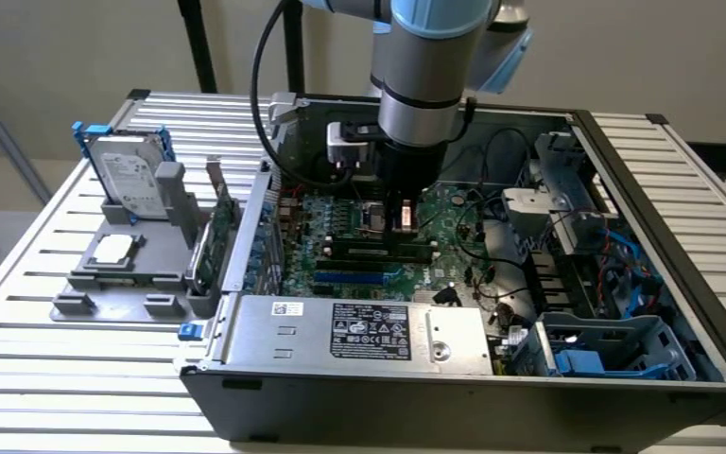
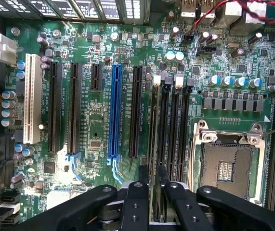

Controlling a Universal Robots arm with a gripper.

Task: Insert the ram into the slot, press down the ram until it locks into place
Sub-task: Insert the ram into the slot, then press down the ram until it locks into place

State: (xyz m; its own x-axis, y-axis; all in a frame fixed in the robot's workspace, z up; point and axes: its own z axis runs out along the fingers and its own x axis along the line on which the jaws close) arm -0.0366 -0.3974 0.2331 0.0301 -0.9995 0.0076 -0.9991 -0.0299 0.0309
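- Gripper low over the board, fingers drawn close together and, by the look of it, clamped on the thin top edge of the ram.
- In the exterior view, gripper hanging straight down from the arm into the open case, over the middle of the mainboard.
- Ram standing on edge, seen from above as a narrow strip, lined up along the slot: the outermost of four parallel black sockets, on the side toward the blue socket.
- Seated in that slot or just above it; no telling from here how deep, nor whether the white latch at the far end is shut.
- Judged to be the pressing stage, with the stick already aligned and not yet visibly locked.
- Best done by pushing straight down along the stick's own plane, with no lean toward the neighbouring slots or the processor socket.
- Worth holding the stick level, so both ends sink together and neither corner rides up.
- Firm but steady force; a jerk risks flexing the mainboard or skidding off the narrow edge.
- Stop at the latches snapping in, not at the first resistance.
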